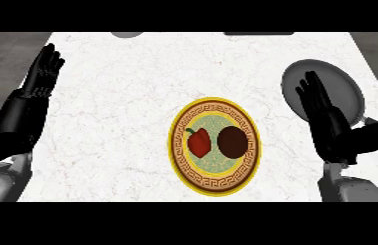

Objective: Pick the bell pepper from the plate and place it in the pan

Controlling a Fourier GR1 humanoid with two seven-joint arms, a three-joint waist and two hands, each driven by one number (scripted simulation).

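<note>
- One white marble counter top (133,104)
- One round plate (215,186) with a yellow rim and a brown key-pattern band
- One red bell pepper (198,142) with a green stem, on that plate
- One dark brown round item (232,142), kind not discernible, on the same plate beside the pepper
- One grey round pan (347,89), partly hidden
- Two black robot hands: left hand (40,79), right hand (319,106)
- One grey rounded object (128,34), cut off at the counter's far edge

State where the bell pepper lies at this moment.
In the head view, the bell pepper lies on the left half of the plate, beside a dark round item.
</note>
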